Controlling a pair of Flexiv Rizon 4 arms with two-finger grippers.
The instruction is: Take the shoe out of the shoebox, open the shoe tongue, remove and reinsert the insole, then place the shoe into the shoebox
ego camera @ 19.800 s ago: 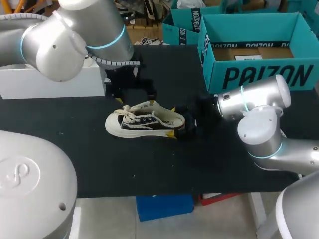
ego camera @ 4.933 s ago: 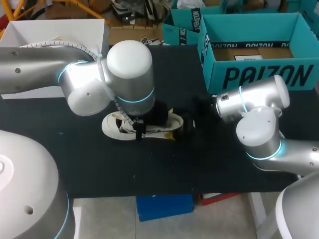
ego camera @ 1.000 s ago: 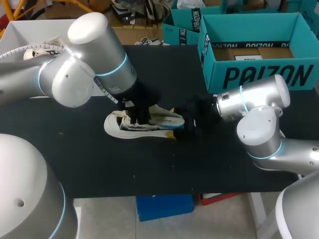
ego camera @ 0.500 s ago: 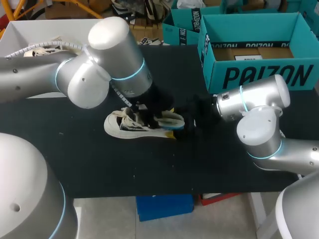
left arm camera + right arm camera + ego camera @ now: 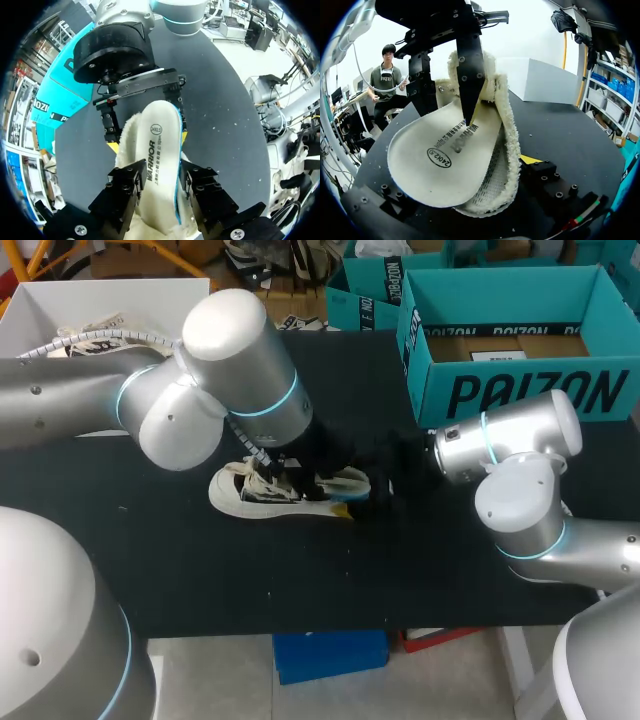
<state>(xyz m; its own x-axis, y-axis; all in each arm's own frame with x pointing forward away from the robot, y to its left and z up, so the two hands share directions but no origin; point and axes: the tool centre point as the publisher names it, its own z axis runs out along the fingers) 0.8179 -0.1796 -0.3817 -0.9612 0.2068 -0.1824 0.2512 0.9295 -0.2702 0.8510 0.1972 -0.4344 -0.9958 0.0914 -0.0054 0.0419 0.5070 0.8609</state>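
Note:
A cream low sneaker (image 5: pixel 250 495) with a fleecy lining (image 5: pixel 507 125) lies on its sole on the black table. My right gripper (image 5: pixel 372 495) is shut on its heel, one yellow-tipped finger on each side (image 5: pixel 149 141). A white printed insole (image 5: pixel 160 135) rests in the shoe's opening and juts out over the heel (image 5: pixel 445 155). My left gripper (image 5: pixel 160 185) hangs over the shoe, open, with the insole passing between its fingers. One of its fingers (image 5: pixel 470 75) has its tip on the insole's top. The open teal shoebox (image 5: pixel 520 390) stands at the back right.
A white box (image 5: pixel 60 300) holding laces or another shoe stands at the back left. A second teal box (image 5: pixel 365 295) sits behind the shoebox. My left arm's big elbow (image 5: pixel 230 370) looms over the shoe's toe end. Bare black tabletop (image 5: pixel 300 580) lies in front.
My left gripper has moved right along the shoe toward the heel and its jaws have narrowed. The insole's heel end has come up out of the shoe. My right gripper has kept still.

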